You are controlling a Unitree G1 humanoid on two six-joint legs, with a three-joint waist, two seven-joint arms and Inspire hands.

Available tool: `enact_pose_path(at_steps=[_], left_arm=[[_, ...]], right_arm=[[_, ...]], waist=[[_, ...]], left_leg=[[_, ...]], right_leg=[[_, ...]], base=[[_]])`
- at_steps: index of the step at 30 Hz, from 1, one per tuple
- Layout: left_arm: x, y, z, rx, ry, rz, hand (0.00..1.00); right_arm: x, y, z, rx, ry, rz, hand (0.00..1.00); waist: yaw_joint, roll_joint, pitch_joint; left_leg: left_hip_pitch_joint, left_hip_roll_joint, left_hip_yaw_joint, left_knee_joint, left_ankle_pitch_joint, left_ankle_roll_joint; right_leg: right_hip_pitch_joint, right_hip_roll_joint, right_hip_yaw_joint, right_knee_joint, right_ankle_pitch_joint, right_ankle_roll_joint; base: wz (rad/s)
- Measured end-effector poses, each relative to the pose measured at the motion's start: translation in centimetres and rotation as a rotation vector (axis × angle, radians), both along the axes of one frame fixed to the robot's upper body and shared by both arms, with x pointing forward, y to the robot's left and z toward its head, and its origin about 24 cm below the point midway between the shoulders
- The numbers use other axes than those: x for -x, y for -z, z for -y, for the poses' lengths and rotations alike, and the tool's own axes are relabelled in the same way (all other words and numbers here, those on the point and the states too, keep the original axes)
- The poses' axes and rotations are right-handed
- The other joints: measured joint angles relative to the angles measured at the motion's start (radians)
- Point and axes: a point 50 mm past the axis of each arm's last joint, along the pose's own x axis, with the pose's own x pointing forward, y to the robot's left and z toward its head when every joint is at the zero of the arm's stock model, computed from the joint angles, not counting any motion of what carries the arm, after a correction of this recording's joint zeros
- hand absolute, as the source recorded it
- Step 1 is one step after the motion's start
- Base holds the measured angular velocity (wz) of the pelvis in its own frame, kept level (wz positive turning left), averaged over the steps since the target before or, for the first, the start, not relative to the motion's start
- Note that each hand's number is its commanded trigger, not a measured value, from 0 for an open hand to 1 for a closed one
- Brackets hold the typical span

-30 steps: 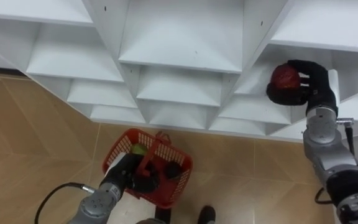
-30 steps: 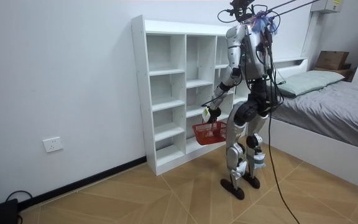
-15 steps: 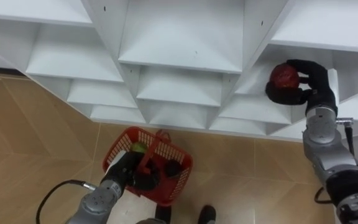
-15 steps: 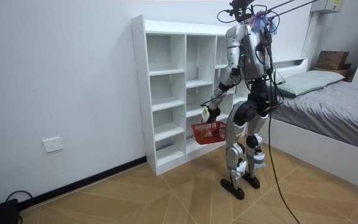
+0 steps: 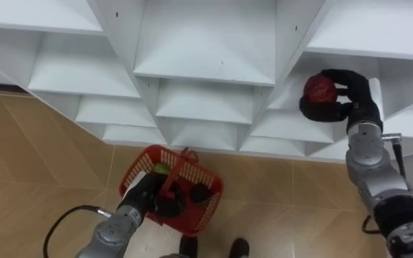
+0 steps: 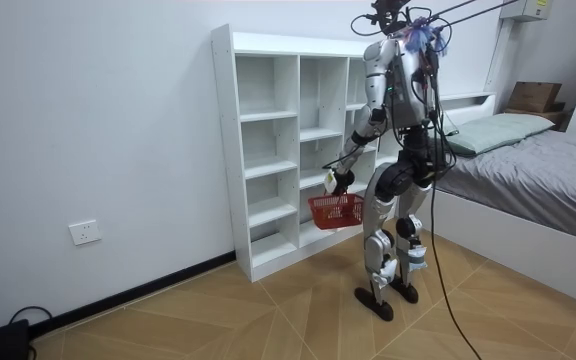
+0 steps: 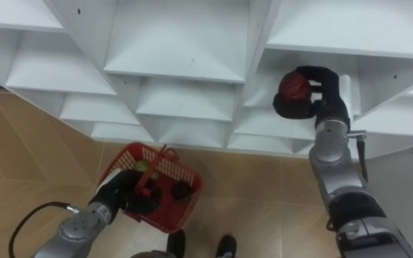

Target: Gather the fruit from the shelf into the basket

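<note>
Fruit first, in the left eye view: one dark red, round fruit (image 5: 319,89) sits inside a compartment in a right-hand column of the white closet (image 5: 206,57). The right hand (image 5: 351,92) is there with its black fingers curled round the fruit. Lower down, over the wooden floor (image 5: 34,150), the left hand (image 5: 149,202) is clenched about the handle of one red basket (image 5: 205,209). The basket holds one green fruit (image 5: 161,170) near its far rim and one dark piece (image 5: 199,192) that I cannot make out.

The right eye view gives the same grasp: the thumb is below the red fruit and the fingers wrap over its top and side, with the basket hanging at the lower left.

In the room view the robot stands upright just before the closet, facing it. The closet has four columns of open shelves. The basket hangs from the left hand beside the lower shelves. One bed (image 6: 538,160) lies at the room view's right, and one wall socket (image 6: 85,232) sits low at its left.
</note>
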Motion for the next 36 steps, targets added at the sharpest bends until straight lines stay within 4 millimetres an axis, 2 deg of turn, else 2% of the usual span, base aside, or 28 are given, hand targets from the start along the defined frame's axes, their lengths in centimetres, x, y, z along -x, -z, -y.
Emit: enact_pose_path(at_steps=[10, 14, 19, 21, 25, 30, 36], left_arm=[[-0.3, -0.2, 0.2, 0.001, -0.011, 0.018, 1.00], [-0.4, -0.3, 0.1, 0.001, -0.016, 0.027, 1.00], [-0.5, -0.5, 0.3, 0.000, -0.023, 0.043, 1.00], [-0.6, -0.6, 0.5, 0.004, -0.027, 0.050, 1.00], [-0.5, -0.7, 0.4, 0.005, -0.029, 0.054, 1.00], [-1.2, -1.8, 0.8, 0.031, -0.010, 0.133, 1.00], [-0.6, -1.5, 0.7, 0.021, -0.028, 0.141, 1.00]], right_arm=[[-0.4, -0.7, -1.4, -0.029, -0.086, 0.027, 1.00], [-0.3, -1.2, -2.3, -0.048, -0.128, 0.060, 1.00], [-0.1, -1.2, -3.0, -0.056, -0.165, 0.061, 1.00], [0.6, -0.5, -3.3, -0.073, -0.189, 0.044, 1.00], [2.3, 1.3, -3.7, -0.085, -0.223, -0.015, 1.00], [4.3, 3.3, -5.2, -0.128, -0.318, -0.091, 1.00], [5.2, 4.3, -5.6, -0.138, -0.360, -0.141, 1.00]], waist=[[-0.002, 0.002, -0.0009], [-0.006, 0.012, -0.0062], [-0.009, 0.026, -0.0077], [-0.007, 0.039, -0.0160], [-0.006, 0.045, -0.0193], [-0.034, 0.049, -0.0224], [-0.057, 0.062, -0.0306]], left_leg=[[0.019, 0.007, 0.011, 0.002, -0.001, -0.001], [0.024, 0.009, 0.013, 0.002, -0.001, -0.001], [0.044, 0.009, 0.018, 0.000, -0.001, -0.001], [0.048, 0.009, 0.023, -0.001, -0.001, -0.001], [0.088, 0.011, 0.039, -0.021, 0.000, -0.002], [0.098, 0.015, 0.040, -0.021, 0.001, -0.003], [0.114, 0.020, 0.043, -0.033, 0.001, -0.003]], right_leg=[[0.017, 0.005, 0.003, 0.000, 0.002, -0.004], [0.022, 0.005, 0.002, 0.000, 0.003, -0.004], [0.039, 0.006, 0.007, -0.001, 0.003, -0.004], [0.041, 0.006, 0.010, 0.000, 0.003, -0.004], [0.065, 0.007, 0.021, -0.001, 0.003, -0.004], [0.088, 0.013, 0.020, -0.035, 0.010, -0.009], [0.116, 0.024, 0.020, -0.072, 0.030, -0.005]], base=[[-0.01], [0.00], [-0.02], [-0.03], [-0.13], [-0.01], [-0.02]])
